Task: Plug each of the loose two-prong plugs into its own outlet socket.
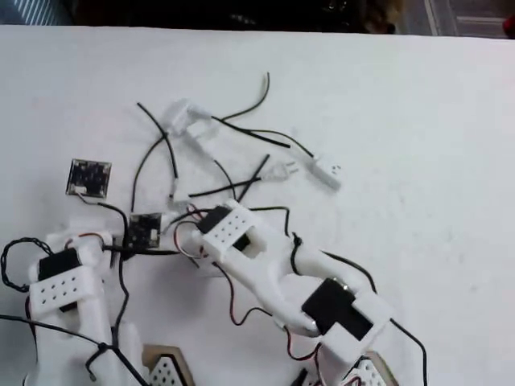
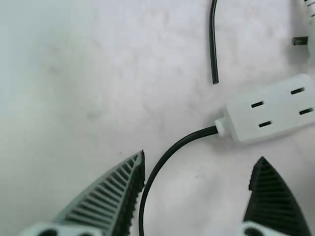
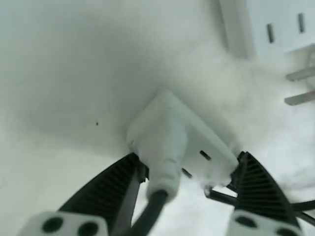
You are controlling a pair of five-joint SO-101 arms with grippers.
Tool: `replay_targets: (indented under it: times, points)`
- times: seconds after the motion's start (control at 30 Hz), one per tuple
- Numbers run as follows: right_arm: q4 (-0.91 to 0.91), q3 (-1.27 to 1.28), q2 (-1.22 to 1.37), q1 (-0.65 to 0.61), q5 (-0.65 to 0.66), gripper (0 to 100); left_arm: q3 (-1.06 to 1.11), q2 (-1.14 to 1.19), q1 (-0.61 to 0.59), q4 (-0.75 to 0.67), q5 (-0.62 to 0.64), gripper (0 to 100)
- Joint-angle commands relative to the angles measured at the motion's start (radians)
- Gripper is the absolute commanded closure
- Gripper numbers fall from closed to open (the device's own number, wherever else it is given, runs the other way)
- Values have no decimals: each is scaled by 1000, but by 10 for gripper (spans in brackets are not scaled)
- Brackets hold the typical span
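My right gripper (image 3: 189,156) is shut on a white outlet socket (image 3: 172,132), one finger on each side of it. Its black cord (image 3: 150,214) runs back between the fingers. Beyond it lie a second white socket (image 3: 275,29) and the two metal prongs of a plug (image 3: 300,86). My left gripper (image 2: 202,157) stands open above the table, holding nothing. A black cord (image 2: 162,162) passes between its fingers and leads to a white socket (image 2: 268,113) just ahead. In the high view a loose plug (image 1: 282,170) lies beside a small white socket (image 1: 328,170).
More white sockets and plugs with tangled black cords (image 1: 181,121) lie at the upper left of the white table (image 1: 418,104). A cut cord end (image 2: 214,78) lies near the left gripper. The right arm (image 1: 273,273) crosses the table's middle.
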Motion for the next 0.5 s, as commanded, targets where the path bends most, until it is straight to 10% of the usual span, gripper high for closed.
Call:
replay_targets:
  times: [0.0, 0.17, 0.47]
  points:
    - [-12, -41, 44, -10, 6, 761, 2, -19, -7, -18, -2, 665]
    - [-10, -43, 56, -5, 6, 988, 2, -19, -7, -18, -2, 665]
    - [130, -41, 5, 73, 0, 981, 3, -18, -7, -18, -2, 665]
